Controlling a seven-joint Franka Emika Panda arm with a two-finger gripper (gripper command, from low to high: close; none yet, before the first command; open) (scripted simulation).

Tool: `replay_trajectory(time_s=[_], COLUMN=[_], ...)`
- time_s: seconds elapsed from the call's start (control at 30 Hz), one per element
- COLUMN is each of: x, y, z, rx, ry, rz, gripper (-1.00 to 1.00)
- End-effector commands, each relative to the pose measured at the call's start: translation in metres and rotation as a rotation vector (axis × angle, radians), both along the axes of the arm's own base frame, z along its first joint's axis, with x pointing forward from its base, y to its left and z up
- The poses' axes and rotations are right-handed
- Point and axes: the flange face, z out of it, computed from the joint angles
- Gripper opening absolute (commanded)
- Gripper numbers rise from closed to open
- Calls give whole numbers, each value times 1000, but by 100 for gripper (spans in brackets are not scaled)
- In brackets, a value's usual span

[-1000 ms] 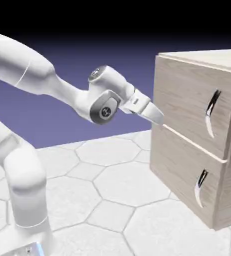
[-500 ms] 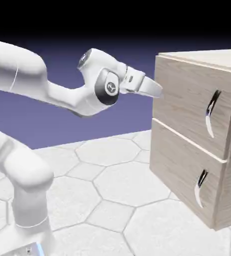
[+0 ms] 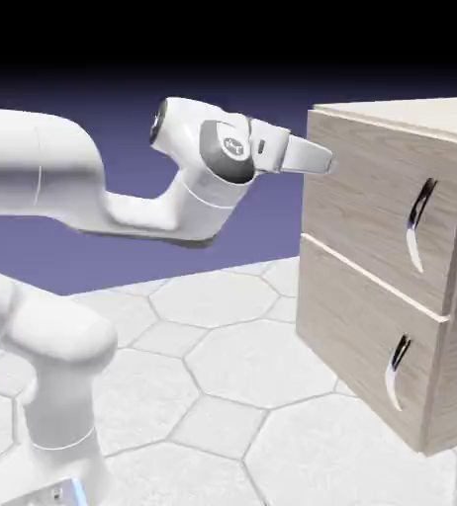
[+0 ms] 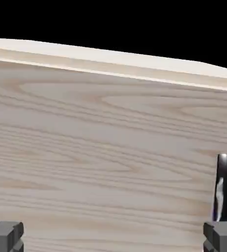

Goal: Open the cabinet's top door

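Jaws stand wide apart and empty on the gripper [image 3: 317, 158], held level near the upper left edge of the cabinet [image 3: 391, 267]. Its top door [image 4: 110, 147] fills the hand view, shut, its handle [image 3: 419, 223] further right, untouched, above the worktop [image 3: 223, 376].

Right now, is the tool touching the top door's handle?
Apart. In the hand view the handle sits off to the right beyond the open tool; only bare top door wood lies between the fingertips.
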Motion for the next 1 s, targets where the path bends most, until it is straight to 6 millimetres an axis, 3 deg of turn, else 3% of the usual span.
replay_trajectory(time_s=[0.0, 0.23, 0.47, 0.97], x=[1, 12, 31, 87], y=[-4, -32, -59, -98], z=[-1, -13, -39, -129], rx=[3, 30, 63, 129], ry=[-12, -93, -164, -270], rz=[-2, -17, -29, -22], gripper=[0, 0, 0, 0])
